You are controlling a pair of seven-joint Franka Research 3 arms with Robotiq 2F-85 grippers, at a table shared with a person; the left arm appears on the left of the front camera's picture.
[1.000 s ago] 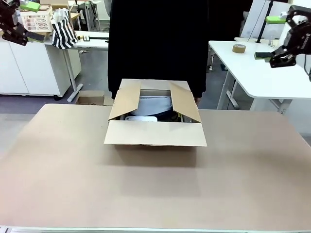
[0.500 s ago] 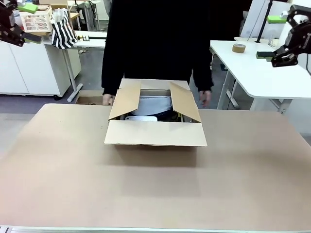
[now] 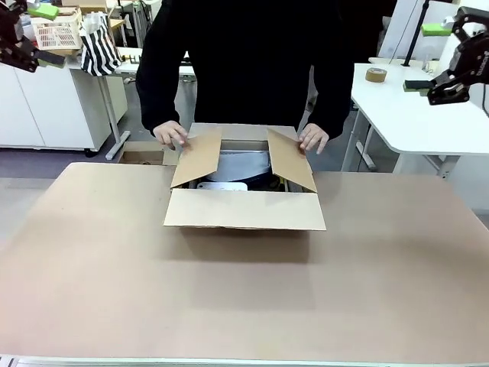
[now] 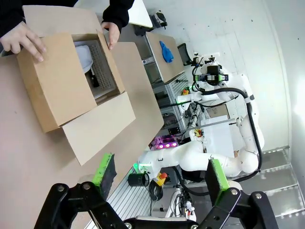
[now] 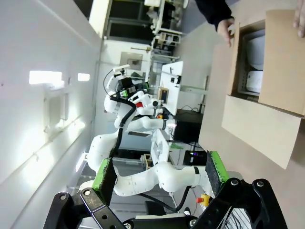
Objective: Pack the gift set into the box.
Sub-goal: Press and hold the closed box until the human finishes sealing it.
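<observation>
Brown cardboard box (image 3: 244, 210) is set mid-frame on the bench (image 3: 244, 298), flaps open | grey-blue gift set (image 3: 243, 166) is seen inside it | side flaps are touched by a person's frame-left hand (image 3: 170, 134) and frame-right hand (image 3: 313, 138) | left gripper (image 4: 159, 171), right gripper (image 5: 160, 175) — jaws spread, nothing held

Even, bright light from overhead, soft shadow before the box (image 3: 244, 212) on the surface (image 3: 229, 306), wrist views bowed at edges (wide-angle), wall lamp (image 5: 40, 77) blown out

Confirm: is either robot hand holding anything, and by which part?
Neither: left hand and right hand are open, empty. The person's hands touch the box at its side flaps' far ends.
</observation>
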